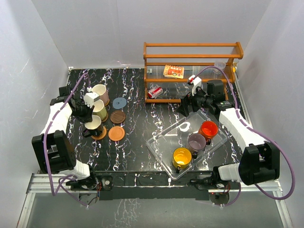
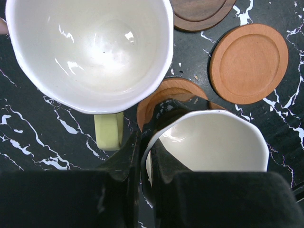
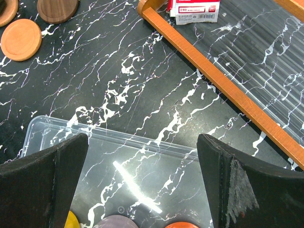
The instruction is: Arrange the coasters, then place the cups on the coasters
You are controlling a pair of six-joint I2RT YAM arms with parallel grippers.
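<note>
My left gripper (image 2: 145,142) is shut on the near rim of the black cup with a white inside (image 2: 213,142), one finger inside and one outside. That cup (image 1: 93,124) is over an orange-brown coaster (image 2: 166,92); I cannot tell whether it rests on it. Beside it stand the pale olive cup (image 2: 90,52) and the pale pink cup (image 1: 100,93). Bare coasters lie to their right: blue-grey (image 1: 118,102), dark brown (image 1: 118,117), orange-brown (image 1: 116,133). My right gripper (image 3: 142,142) hangs open over the clear tray (image 3: 118,142), which holds the orange-red (image 1: 208,129), mauve (image 1: 196,141) and yellow (image 1: 182,157) cups.
A wooden shelf rack (image 1: 190,71) stands at the back right, with a red-and-white box (image 3: 194,9) on its lowest level and a packet (image 1: 173,71) above. Its front rail (image 3: 213,76) runs close behind the tray. White walls enclose the dark marble table (image 1: 137,142).
</note>
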